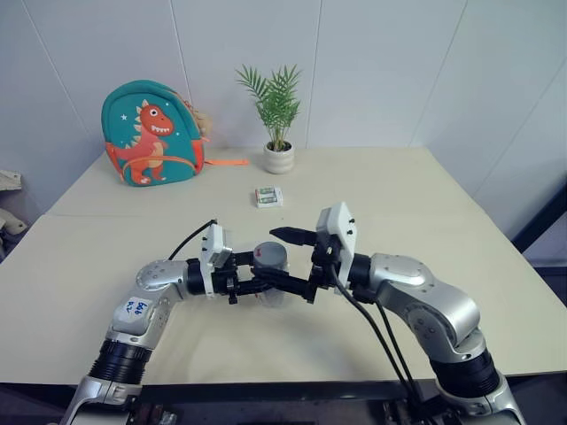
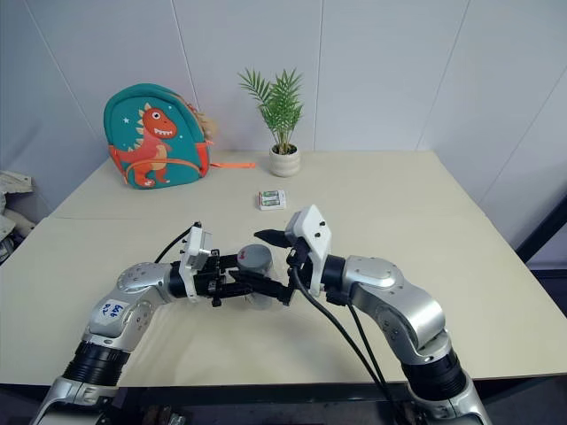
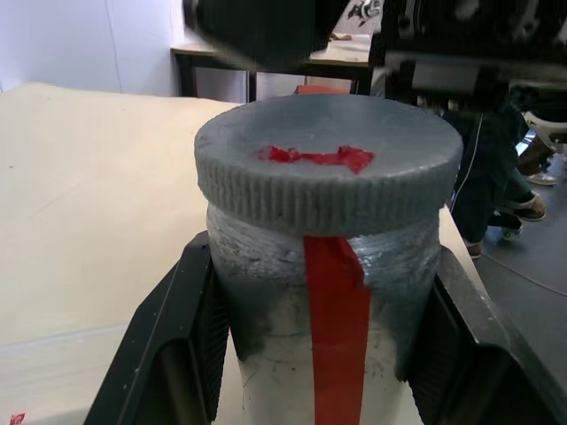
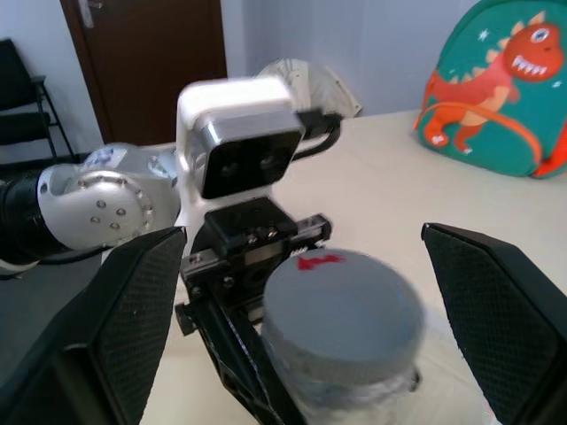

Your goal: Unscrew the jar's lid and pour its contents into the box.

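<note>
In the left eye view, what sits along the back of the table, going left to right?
Backpack → small white-and-green pack → potted plant. The pack lies a little nearer than the other two.

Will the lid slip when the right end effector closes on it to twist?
Probably not: the lid has a ridged rim that should give grip. It looks rigid, unlikely to flex. The jar might turn along, though the left end effector clamps it on both sides.
</note>
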